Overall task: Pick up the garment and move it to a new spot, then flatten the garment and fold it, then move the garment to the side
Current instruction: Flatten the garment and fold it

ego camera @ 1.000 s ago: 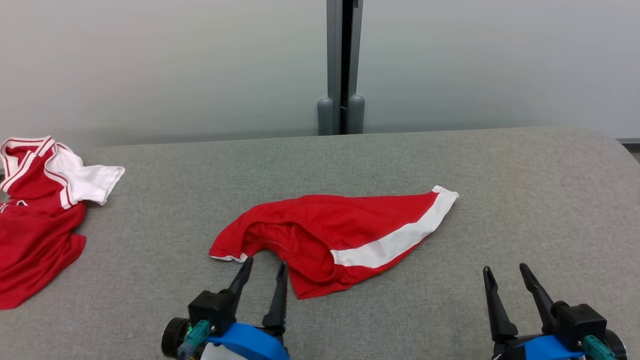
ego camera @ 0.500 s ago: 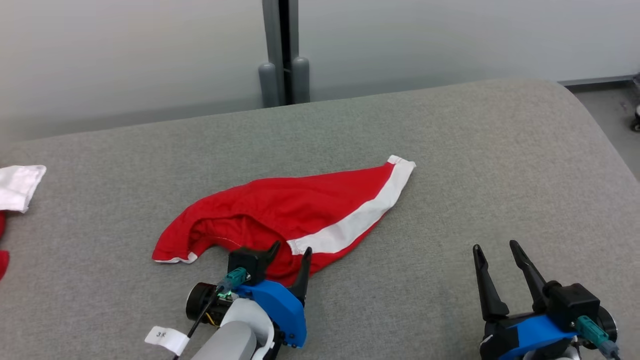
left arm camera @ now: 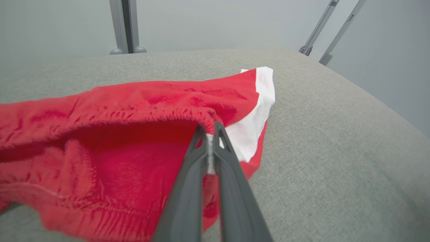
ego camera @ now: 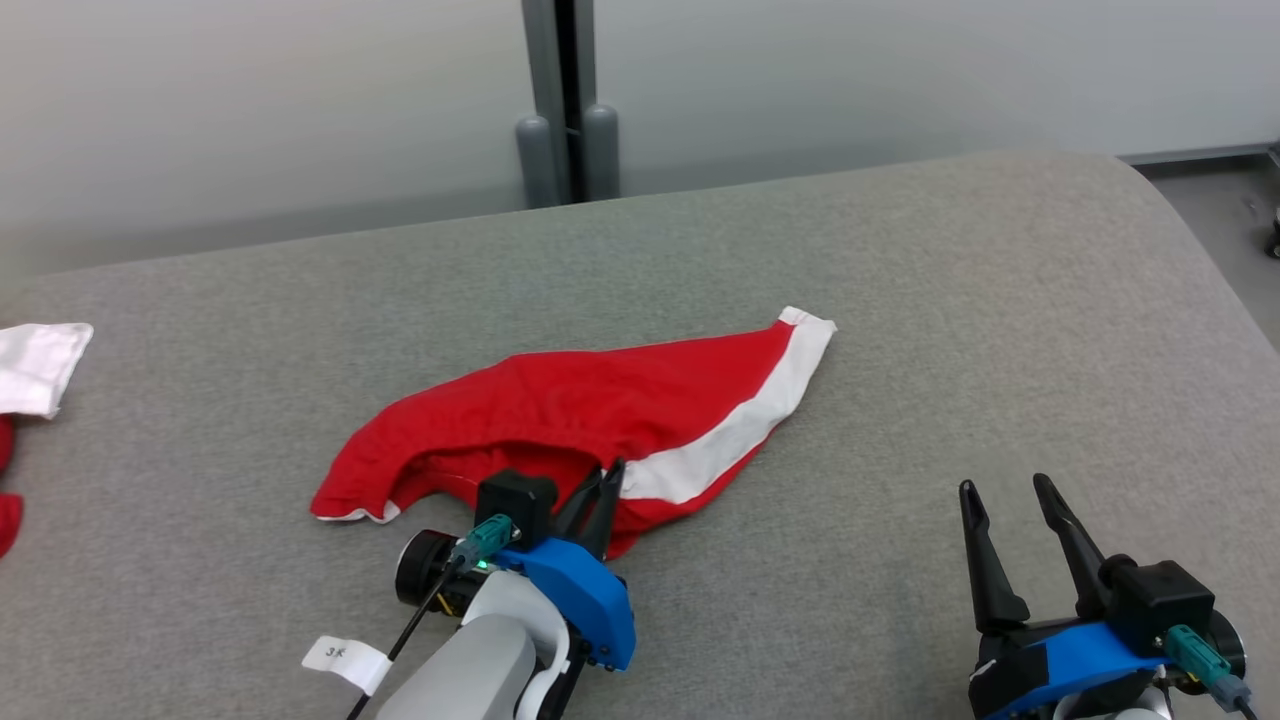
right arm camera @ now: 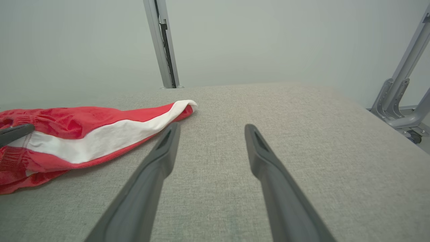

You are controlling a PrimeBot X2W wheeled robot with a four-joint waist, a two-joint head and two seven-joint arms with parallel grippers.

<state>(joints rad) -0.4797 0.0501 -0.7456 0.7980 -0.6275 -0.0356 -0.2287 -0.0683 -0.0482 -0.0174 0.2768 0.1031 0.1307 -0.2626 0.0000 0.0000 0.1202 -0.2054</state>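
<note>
The garment (ego camera: 600, 420), a pair of red shorts with a white stripe (ego camera: 740, 425) down one side, lies crumpled near the middle of the grey fabric-covered table (ego camera: 1000, 300). In the head view its striped leg end points toward 2 o'clock and its gathered waistband (left arm camera: 141, 116) opens toward 7 o'clock.

The left gripper (ego camera: 605, 480) comes in at 6 o'clock of the garment. Its two dark fingers are pressed together on the waistband edge, right where the red cloth meets the white stripe. The left wrist view shows a thin fold of cloth pinched between the tips. The far leg end rests on the table.

The right gripper (ego camera: 1003, 485) is at 4 o'clock of the garment, well apart from it. Its fingers are spread wide with nothing between them, over bare table; they do not touch the surface.

A small white tag (ego camera: 345, 660) hangs by the black cable at the left wrist, at 7 o'clock in the head view. Its handwritten mark starts with a 3; the second character is too small to make out.

At the 9 o'clock edge lies a white sleeve (ego camera: 35, 365) of another red-and-white piece of clothing, well apart from the garment. At 12 o'clock, behind the table's far edge, a grey upright post (ego camera: 560, 100) stands between pale wall panels
</note>
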